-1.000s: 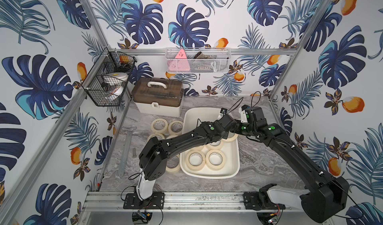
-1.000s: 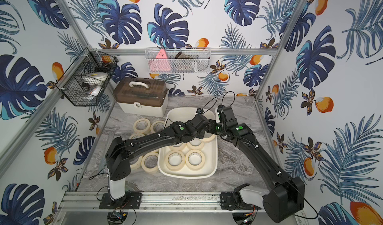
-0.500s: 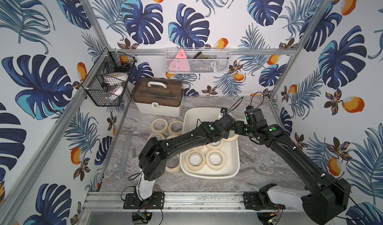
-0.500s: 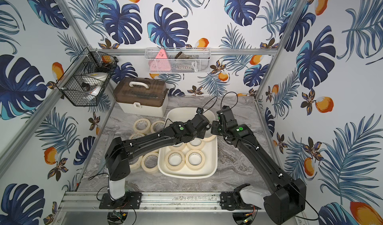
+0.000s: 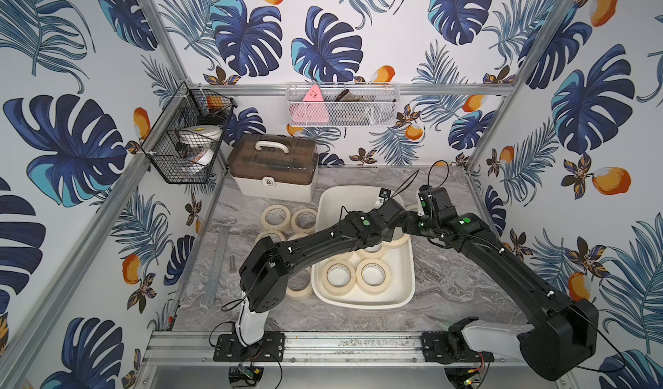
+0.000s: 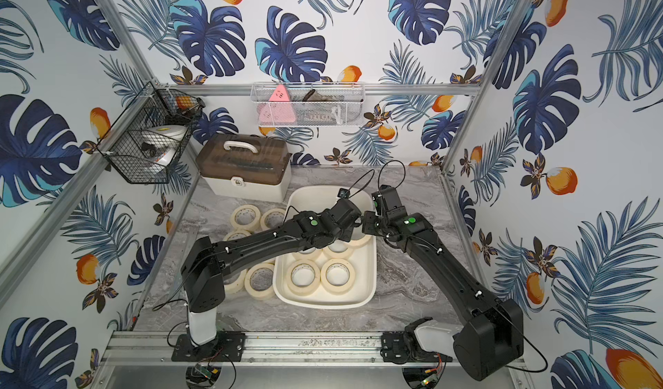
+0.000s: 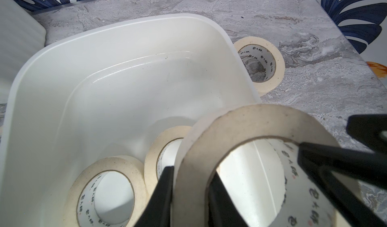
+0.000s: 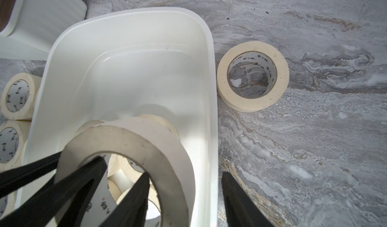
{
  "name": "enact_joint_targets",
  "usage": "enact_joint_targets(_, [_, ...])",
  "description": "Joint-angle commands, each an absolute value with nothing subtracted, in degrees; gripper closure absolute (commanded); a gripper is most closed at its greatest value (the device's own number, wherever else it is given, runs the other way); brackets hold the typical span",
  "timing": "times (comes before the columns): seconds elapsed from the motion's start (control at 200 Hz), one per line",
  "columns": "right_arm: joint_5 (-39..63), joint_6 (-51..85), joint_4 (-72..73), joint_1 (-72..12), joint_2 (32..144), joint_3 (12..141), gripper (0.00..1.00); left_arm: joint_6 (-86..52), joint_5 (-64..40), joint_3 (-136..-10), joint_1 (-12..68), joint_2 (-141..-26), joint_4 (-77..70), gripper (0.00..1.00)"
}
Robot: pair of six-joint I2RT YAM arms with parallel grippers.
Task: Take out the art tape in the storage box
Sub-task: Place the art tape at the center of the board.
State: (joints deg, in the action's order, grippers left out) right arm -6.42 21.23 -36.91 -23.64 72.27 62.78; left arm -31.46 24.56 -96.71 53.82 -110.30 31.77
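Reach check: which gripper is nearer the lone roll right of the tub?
Right: the right gripper is at the tub rim beside the lone roll; left gripper farther, over the tub.

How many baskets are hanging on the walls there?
2: a black wire basket on the left side frame, and a white mesh basket on the back rail. No others in view.

Left arm (image 5: 323, 242) outstretched, left fingers (image 7: 161, 194) clamped, right fingers (image 8: 240, 205) apart
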Motion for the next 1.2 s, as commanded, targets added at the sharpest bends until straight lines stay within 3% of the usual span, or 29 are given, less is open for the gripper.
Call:
enact_joint_targets(0.0, [-4.4,19.9,-35.8,-23.7,71.1,62.0,0.41,-33.2,22.9,-96.6,53.2,-108.8,26.7,0.93])
enact_joint_targets(0.195, [-2.4,19.2,-33.7,-23.6,69.9,60.7,0.40,-33.6,22.3,-96.0,52.7,-107.9,26.3,0.93])
enact_joint_targets(0.34, [-3.4,18.8,-34.9,-23.7,71.4,61.7,0.45,-33.6,21.9,-96.0,52.8,-107.7,26.3,0.93])
enact_joint_targets(0.635, [-6.1,18.6,-35.8,-23.6,71.1,62.5,0.78,-33.6,21.7,-95.8,52.7,-107.8,26.1,0.92])
enact_joint_targets(0.846, [-6.2,18.8,-35.9,-23.6,71.0,62.7,0.95,-33.5,21.4,-95.6,52.8,-107.3,26.1,0.90])
enact_joint_targets(0.921, [-6.1,18.9,-35.9,-23.6,70.9,62.9,0.99,-33.7,21.3,-95.3,52.7,-106.8,25.8,0.79])
enact_joint_targets(1.046, [-7.0,19.2,-36.3,-23.6,71.3,63.5,1.00,-34.0,20.5,-94.9,52.6,-105.5,25.6,0.48])
enact_joint_targets(1.196, [-10.1,19.6,-38.0,-23.2,72.6,64.6,1.00,-33.8,19.3,-93.4,52.4,-102.1,24.4,0.25])
